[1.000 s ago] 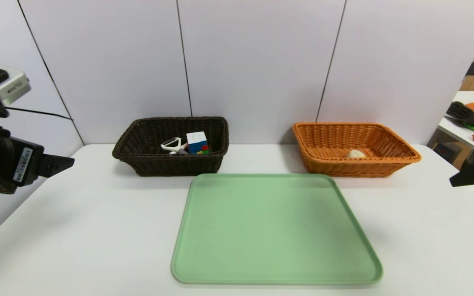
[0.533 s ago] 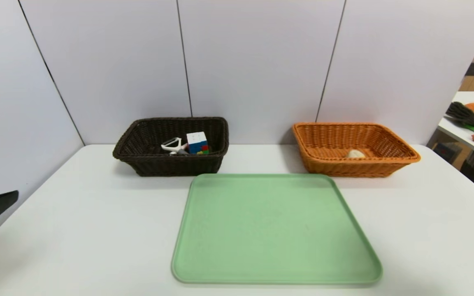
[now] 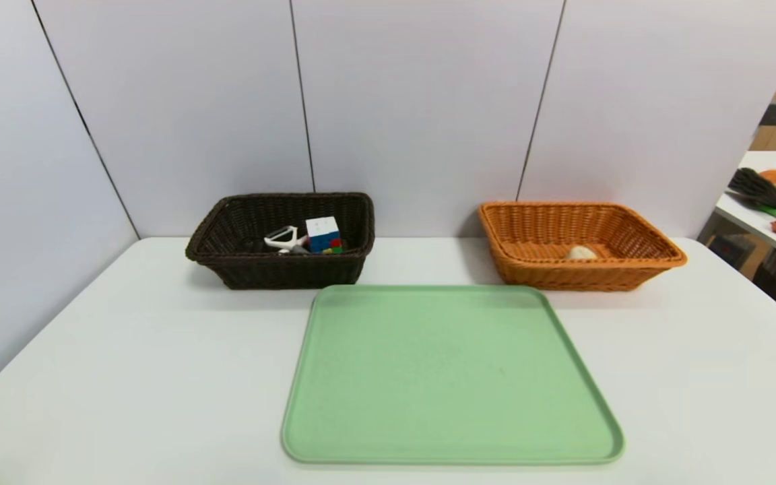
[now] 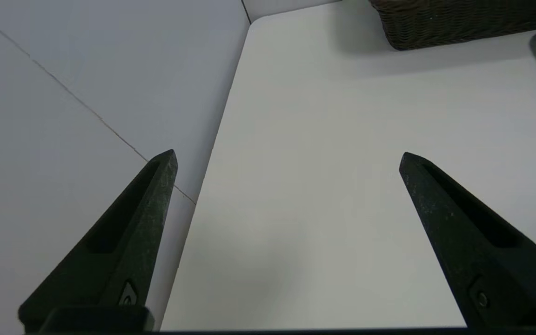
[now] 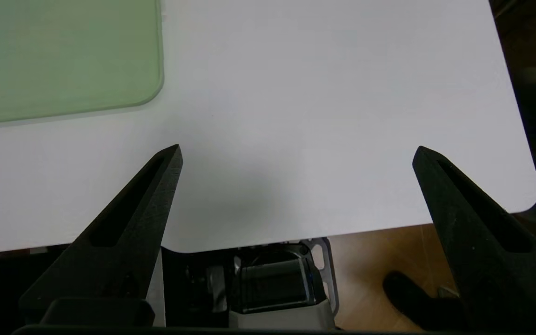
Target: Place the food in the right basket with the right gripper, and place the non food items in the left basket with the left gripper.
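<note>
While both arms hang back at the near tabletop [image 3: 125,350] edge, you see the sorting done.

Your left gripper [image 4: 286,156] and right gripper [image 5: 296,151] stand spread wide, holding nothing. Upper left of the head frame, the peeler [image 3: 281,238] and puzzle cube [image 3: 323,234] lie in the left basket [image 3: 280,269]; upper right, the food [image 3: 581,252] sits in the right basket [image 3: 563,275], behind the green tray [image 3: 448,377].
</note>
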